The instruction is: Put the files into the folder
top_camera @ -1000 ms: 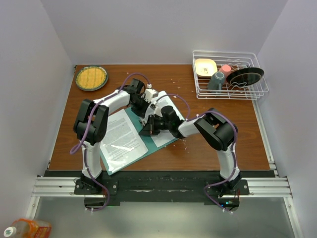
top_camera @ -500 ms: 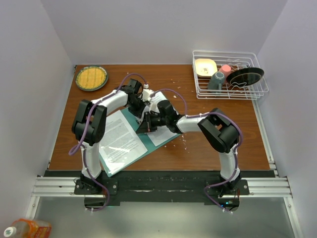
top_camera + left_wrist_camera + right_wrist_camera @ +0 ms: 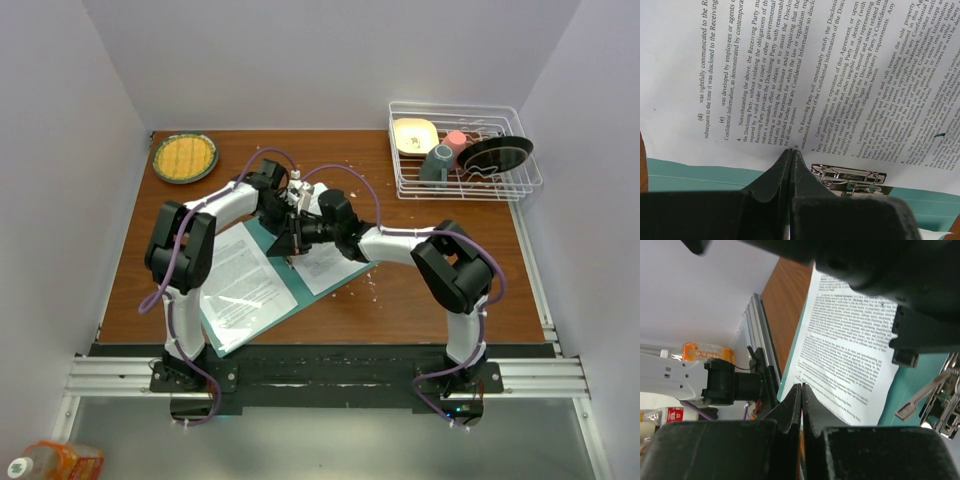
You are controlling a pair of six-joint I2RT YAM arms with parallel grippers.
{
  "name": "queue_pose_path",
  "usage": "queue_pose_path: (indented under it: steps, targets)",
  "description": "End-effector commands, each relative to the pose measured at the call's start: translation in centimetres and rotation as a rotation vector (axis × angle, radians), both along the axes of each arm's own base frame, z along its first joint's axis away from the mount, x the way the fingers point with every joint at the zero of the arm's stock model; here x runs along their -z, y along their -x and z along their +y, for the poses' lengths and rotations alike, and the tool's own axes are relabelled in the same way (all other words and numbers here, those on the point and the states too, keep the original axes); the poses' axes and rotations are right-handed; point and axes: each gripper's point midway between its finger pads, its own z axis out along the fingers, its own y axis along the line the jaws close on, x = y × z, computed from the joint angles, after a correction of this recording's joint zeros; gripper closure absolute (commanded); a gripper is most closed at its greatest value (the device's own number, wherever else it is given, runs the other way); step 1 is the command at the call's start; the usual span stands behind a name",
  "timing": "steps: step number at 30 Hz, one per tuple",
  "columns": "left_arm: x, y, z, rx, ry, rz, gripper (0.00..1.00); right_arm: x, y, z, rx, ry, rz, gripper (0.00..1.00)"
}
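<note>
While the flat teal-green file folder (image 3: pixel 303 288) lay open on the brown wooden table (image 3: pixel 420 290), white paper sheets printed with dense black text (image 3: pixel 240 285) rested on both of its halves, one on the left half and another on the right half (image 3: pixel 330 265). Both arms reached in over the far end of the folder's spine, where their black wrists crowded close together.

The left arm's fingers (image 3: pixel 776 170) were pressed tightly together, and nothing could be seen between them. Their tips sat at the edge of a printed sheet, just beside the shiny silver metal clip (image 3: pixel 850 172) fixed to the folder's teal inner face.

The right arm's fingers (image 3: pixel 812 407) were likewise shut against each other, with no paper visibly caught between them. They pointed left across the folder, with a printed page and the clip's lever off to one side.

Beyond the folder's far right corner stood a white wire dish rack (image 3: pixel 520 185). Beyond its far left corner sat a round yellow plate with a green rim (image 3: pixel 184 157).
</note>
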Motion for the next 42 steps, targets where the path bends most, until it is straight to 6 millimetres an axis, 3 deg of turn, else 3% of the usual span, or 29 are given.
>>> queue_pose_path:
  steps: [1,8,15,26,33,42]
  targets:
    - [2.3,3.0,1.9,0.009,-0.079,0.108,1.0,-3.8,-1.2,0.1,0.005,-0.029,-0.139,0.99]
    - [2.1,3.1,1.9,0.014,-0.078,0.107,1.0,1.2,-3.2,-2.2,0.067,0.142,-0.208,1.0]
    - [2.2,3.2,2.0,0.013,-0.084,0.111,1.0,2.6,-4.1,-2.8,0.103,0.164,-0.233,1.0]
    - [2.3,3.3,2.0,0.017,-0.082,0.115,1.0,5.5,-3.5,-2.7,0.079,0.179,-0.173,1.0]
    - [2.3,3.2,2.0,0.015,-0.084,0.113,1.0,6.1,-3.3,-2.6,0.073,0.177,-0.156,1.0]
    - [2.3,3.0,1.9,0.015,-0.082,0.11,1.0,8.5,-2.1,-3.6,0.065,0.224,-0.106,1.0]
